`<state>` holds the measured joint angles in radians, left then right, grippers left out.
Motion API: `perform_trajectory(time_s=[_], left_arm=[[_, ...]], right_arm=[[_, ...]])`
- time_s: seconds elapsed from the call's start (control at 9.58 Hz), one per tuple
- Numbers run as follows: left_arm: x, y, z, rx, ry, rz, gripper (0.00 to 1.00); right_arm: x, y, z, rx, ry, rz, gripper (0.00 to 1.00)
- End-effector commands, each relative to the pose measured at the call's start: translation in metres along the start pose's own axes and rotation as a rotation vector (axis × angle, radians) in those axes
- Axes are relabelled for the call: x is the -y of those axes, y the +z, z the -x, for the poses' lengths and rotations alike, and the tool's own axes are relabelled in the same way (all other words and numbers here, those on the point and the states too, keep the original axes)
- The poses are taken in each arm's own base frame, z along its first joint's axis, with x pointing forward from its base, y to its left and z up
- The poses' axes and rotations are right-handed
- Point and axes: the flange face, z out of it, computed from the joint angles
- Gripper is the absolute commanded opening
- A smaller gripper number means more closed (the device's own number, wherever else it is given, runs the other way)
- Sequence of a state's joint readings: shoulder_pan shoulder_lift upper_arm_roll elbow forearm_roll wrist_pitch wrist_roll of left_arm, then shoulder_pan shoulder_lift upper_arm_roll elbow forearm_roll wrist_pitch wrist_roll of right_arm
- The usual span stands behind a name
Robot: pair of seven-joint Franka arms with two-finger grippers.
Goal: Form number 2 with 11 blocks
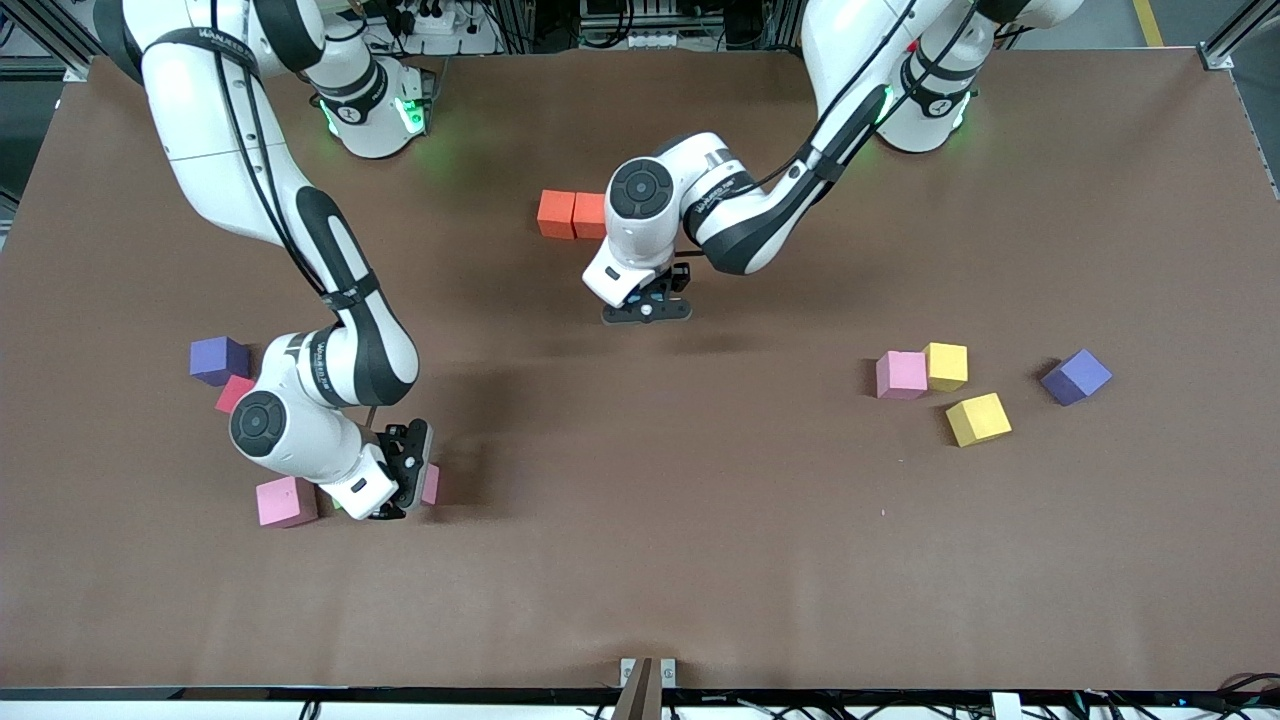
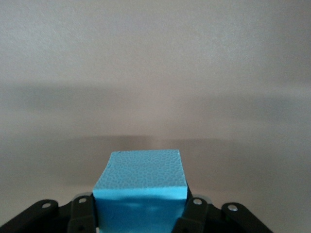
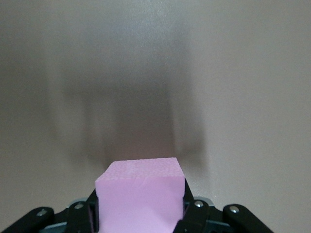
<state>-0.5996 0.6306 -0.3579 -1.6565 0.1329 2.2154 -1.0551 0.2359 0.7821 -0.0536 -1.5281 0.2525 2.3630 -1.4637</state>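
My left gripper (image 1: 648, 308) is shut on a light blue cube (image 2: 141, 174) over the table's middle, close to two orange cubes (image 1: 573, 215) that sit side by side. The hand hides this cube in the front view. My right gripper (image 1: 408, 470) is shut on a pink cube (image 1: 431, 484), low over the table at the right arm's end; the right wrist view shows this cube (image 3: 141, 187) filling the jaws. Beside it lie another pink cube (image 1: 286, 501) and a crimson cube (image 1: 235, 393). A third pink cube (image 1: 901, 375) and two yellow cubes (image 1: 946, 366) (image 1: 978, 419) lie on the left arm's side of the table.
One purple cube (image 1: 219, 360) sits by the crimson cube, under the right arm's elbow. Another purple cube (image 1: 1076, 377) sits beside the yellow cubes. The brown table (image 1: 640, 560) runs to its front edge, where a small metal bracket (image 1: 646, 672) stands.
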Motion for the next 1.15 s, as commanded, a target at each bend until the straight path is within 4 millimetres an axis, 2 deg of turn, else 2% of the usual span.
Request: perform_trajectory(time_s=[0.0, 0.31, 0.73, 1.04], left_arm=[[-0.017, 0.014, 0.013, -0.022, -0.003, 0.026, 0.00], [-0.030, 0.032, 0.033, -0.044, 0.087, 0.016, 0.00], [-0.024, 0.041, 0.035, -0.084, 0.252, -0.034, 0.00], [-0.025, 0.044, 0.037, -0.092, 0.269, -0.043, 0.00]], right_arm=[[-0.004, -0.006, -0.006, -0.029, 0.032, -0.003, 0.33], [-0.002, -0.016, -0.021, -0.030, 0.089, -0.027, 0.32], [0.010, -0.034, -0.048, -0.024, 0.165, -0.077, 0.32], [0.017, -0.051, -0.061, -0.017, 0.223, -0.106, 0.32]])
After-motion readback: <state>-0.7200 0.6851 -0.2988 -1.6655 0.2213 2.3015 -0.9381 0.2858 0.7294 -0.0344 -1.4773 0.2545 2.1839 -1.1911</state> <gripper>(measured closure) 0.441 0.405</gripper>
